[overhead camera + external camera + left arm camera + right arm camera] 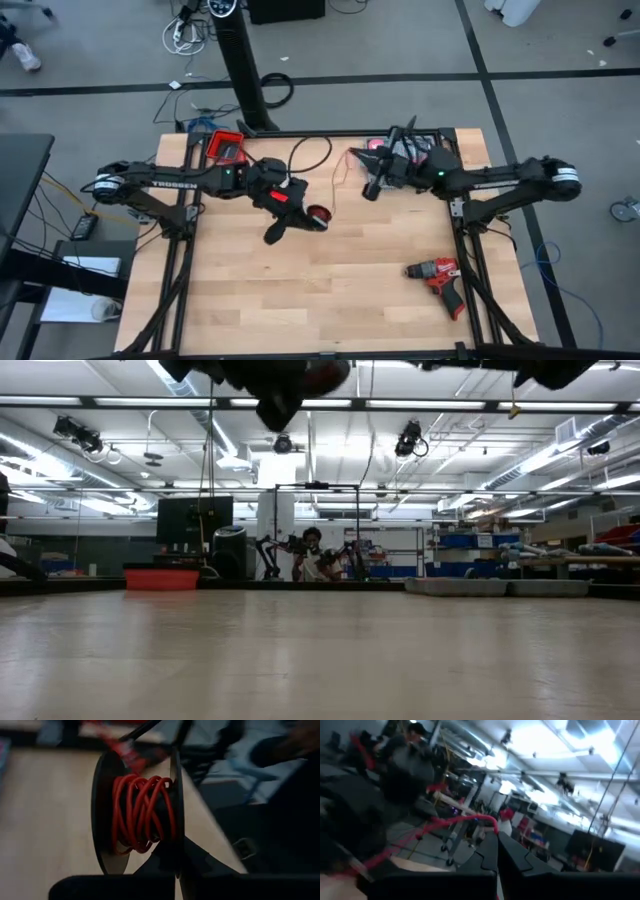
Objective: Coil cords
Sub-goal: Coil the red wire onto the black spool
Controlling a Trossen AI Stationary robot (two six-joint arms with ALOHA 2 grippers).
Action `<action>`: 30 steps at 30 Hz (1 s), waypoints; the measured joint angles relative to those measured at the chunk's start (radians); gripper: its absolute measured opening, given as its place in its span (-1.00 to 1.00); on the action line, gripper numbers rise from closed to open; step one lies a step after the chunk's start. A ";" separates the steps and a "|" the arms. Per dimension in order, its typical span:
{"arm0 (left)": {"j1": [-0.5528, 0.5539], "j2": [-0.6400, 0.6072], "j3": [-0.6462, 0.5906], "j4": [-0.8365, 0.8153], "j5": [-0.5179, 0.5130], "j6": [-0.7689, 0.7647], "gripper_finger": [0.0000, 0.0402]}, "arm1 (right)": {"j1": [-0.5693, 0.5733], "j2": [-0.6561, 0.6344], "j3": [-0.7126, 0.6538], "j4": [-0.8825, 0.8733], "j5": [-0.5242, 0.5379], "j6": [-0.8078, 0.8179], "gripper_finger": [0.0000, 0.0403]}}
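A black spool (135, 815) wound with thin red cord (142, 812) hangs above the table's middle, also visible in the high view as the spool (318, 215). My left gripper (296, 218) is shut at the spool, coming from the table's left. My right gripper (371, 188) is shut near the far right, tilted upward, with the red cord (445, 822) running from its fingertips. A loose stretch of cord (337, 180) runs between the two grippers, and a black stretch (310, 145) loops toward the far edge. In the low view both grippers hang high above the table. My left gripper pinches the rim of one spool flange (175, 845) between its two fingers. The spool is lifted clear of the table, its axle lying roughly level. My right gripper pinches the thin red cord (490, 820) at its fingertips, above the table. From there the cord trails away slack toward the other arm.
A red and black drill (437, 275) lies on the table at the near right. A red box (225, 147) sits at the far left corner, and dark gear (425, 150) at the far right. A person (312, 550) shows far behind the table.
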 joint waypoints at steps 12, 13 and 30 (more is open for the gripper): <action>-0.033 0.000 0.000 0.331 0.255 0.081 -0.97 | 0.008 0.203 0.000 0.016 0.048 0.161 -1.00; -0.033 0.000 0.000 0.334 0.255 0.080 -0.97 | 0.009 0.204 0.000 -0.011 0.048 0.166 -1.00; -0.033 0.000 0.000 0.320 0.082 0.123 -0.97 | 0.007 0.206 0.000 -0.657 -0.167 0.487 -0.69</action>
